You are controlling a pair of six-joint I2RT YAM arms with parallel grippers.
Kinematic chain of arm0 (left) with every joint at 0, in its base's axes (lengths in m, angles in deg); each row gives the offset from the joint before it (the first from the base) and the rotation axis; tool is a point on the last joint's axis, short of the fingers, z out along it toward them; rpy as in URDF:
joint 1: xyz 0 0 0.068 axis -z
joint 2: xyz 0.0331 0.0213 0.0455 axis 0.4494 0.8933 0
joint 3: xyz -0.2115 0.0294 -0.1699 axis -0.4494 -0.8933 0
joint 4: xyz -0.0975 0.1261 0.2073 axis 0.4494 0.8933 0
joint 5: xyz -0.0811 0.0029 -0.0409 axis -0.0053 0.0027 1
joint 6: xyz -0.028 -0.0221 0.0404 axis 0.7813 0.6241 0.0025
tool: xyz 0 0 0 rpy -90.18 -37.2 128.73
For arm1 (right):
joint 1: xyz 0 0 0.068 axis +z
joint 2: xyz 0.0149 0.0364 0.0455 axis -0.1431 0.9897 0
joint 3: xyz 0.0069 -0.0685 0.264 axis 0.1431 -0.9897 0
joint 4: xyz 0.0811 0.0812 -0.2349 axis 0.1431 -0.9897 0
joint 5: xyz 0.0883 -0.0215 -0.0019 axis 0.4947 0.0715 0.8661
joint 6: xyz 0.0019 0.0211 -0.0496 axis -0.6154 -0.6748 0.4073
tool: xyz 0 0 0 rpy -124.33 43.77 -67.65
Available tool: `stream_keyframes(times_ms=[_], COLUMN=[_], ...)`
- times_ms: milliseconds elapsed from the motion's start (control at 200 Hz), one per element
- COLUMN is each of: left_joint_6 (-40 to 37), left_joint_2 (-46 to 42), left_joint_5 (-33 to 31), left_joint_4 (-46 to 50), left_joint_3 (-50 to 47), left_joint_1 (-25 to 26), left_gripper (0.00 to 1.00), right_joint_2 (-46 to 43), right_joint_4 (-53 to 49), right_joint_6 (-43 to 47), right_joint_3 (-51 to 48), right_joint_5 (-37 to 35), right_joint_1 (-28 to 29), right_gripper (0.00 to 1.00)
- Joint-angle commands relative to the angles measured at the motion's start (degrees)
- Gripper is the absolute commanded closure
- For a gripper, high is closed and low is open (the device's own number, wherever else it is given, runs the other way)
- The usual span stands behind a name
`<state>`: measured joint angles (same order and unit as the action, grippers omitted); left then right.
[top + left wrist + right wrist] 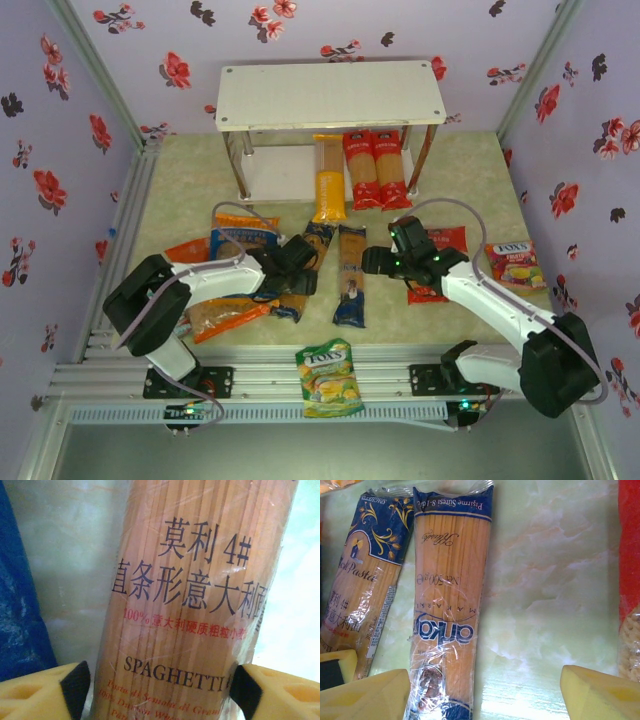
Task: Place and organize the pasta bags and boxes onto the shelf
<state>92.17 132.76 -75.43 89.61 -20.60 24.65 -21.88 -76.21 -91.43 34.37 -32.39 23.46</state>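
Shows left pasta pack (365,580) and right pasta pack (447,610), brown with blue ends, side by side on table (545,580); yellow fingers (592,695) wide apart.

shelf (330,95) stands at the back middle of the desk (470,170). three pasta boxes (362,170) lie side by side on its lower board, near ends sticking out front. two more pasta boxes (350,278) lie before them mid-desk. bags (225,315) lie left of those, two bags (450,240) right, candy bag (328,378) at the near edge.
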Motion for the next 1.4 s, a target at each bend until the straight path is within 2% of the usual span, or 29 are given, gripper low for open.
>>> stream_keyframes(times_ms=[0,120,270,540,725,960,1145,1300,1395], left_joint_6=[-4.06,-6.33,-7.84,-8.3,-8.39,-9.01,-9.61,-10.24,-10.67], left_joint_2=[-0.95,0.38,2.17,3.52,5.68,7.44,6.44,5.75,4.85], left_joint_5=[1.91,6.85,10.04,10.27,10.33,11.44,11.89,12.81,13.54], left_joint_4=[1.53,-1.09,-1.7,-0.11,0.27,1.32,1.76,2.76,3.68], left_joint_3=[-0.06,0.04,0.12,0.74,1.27,1.88,1.89,2.49,2.89], left_joint_1=[-0.03,-0.02,-0.03,-0.55,-0.9,-0.9,-0.9,-0.86,-0.9], left_gripper=[0.13,0.06,0.04,0.04,0.08,0.22,0.41,0.64,0.68], right_joint_2=[0.77,0.69,0.3,0.57,0.28,0.06,0.06,-0.19,-0.49], right_joint_4=[0.54,0.44,0.0,0.16,-0.23,-0.4,-0.46,-0.56,-0.62], right_joint_6=[-0.2,-0.48,-0.42,-0.84,-0.81,-0.94,-0.97,-1.0,-1.04], right_joint_3=[2.06,2.1,2.08,2.1,2.11,1.99,2.03,1.99,1.97], right_joint_5=[0.06,0.05,-0.32,-0.45,-0.72,-1.02,-1.03,-1.12,-1.18], right_joint_1=[0.35,0.4,0.4,0.35,0.46,0.4,0.4,0.4,0.4], right_gripper=[0.2,0.21,0.21,0.21,0.21,0.2,0.2,0.21,0.2])
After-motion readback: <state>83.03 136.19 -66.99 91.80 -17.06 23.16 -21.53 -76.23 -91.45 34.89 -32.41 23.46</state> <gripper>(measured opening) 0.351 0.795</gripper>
